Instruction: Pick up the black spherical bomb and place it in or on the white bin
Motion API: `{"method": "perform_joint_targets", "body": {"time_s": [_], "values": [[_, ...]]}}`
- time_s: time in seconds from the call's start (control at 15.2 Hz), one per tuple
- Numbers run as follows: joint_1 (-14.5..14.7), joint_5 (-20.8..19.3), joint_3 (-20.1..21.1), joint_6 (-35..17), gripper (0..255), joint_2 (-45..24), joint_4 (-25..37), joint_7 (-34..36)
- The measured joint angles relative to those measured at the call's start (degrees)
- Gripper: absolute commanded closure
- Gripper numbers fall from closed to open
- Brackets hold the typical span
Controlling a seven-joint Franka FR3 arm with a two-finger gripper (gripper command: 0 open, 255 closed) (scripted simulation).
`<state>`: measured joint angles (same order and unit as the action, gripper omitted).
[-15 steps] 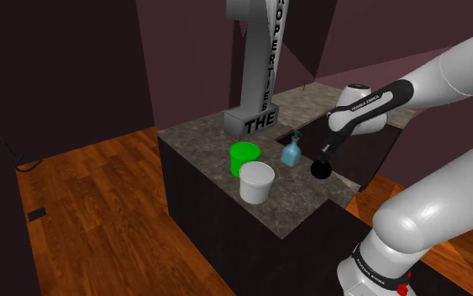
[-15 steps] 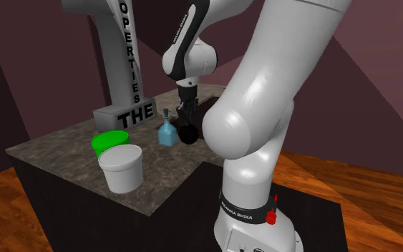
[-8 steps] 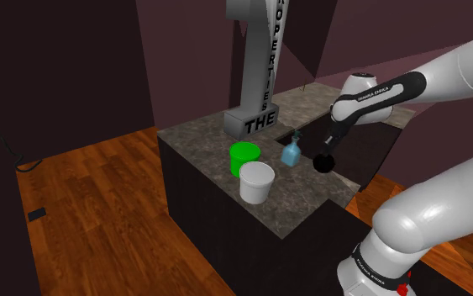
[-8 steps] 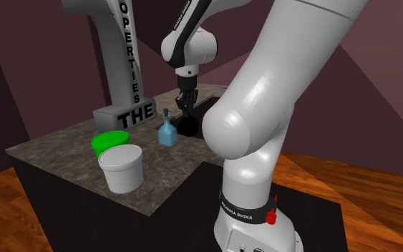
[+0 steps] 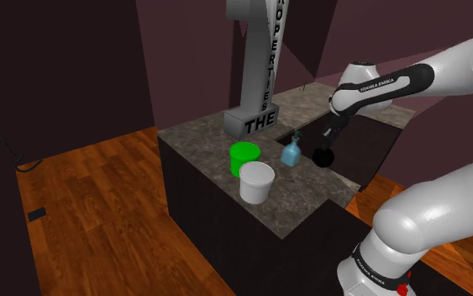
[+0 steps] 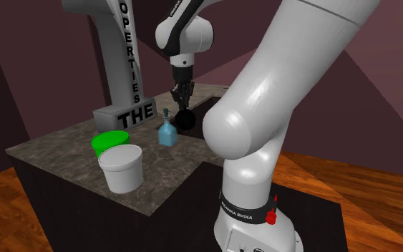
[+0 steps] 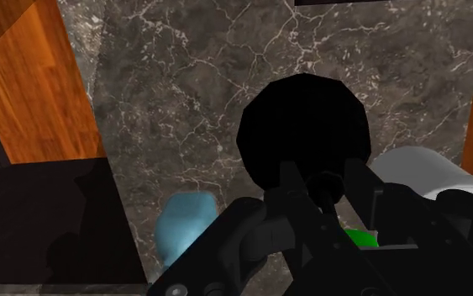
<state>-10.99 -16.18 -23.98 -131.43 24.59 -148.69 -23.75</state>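
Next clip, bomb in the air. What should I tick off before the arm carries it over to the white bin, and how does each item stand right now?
1. Grip: the pincer is shut on the black bomb, fingers clasping it: ok.
2. Lift: the bomb hangs clear of the counter: ok.
3. Target: the white bin stands upright with its mouth open: ok.
4. Bomb above the white bin: not ok; it hangs off to the side, beyond the blue bottle.
5. Height enough to pass over the blue bottle: cannot tell.
6. Green bin stands close beside the white bin, easy to tell apart: ok.
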Motion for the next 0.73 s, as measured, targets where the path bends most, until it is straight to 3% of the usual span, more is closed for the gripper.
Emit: {"method": "perform_joint_targets", "body": {"time_s": [0.73], "values": [[7.9, 5.5, 10.6, 3.7, 255, -6.2, 8.1, 13.4]]}}
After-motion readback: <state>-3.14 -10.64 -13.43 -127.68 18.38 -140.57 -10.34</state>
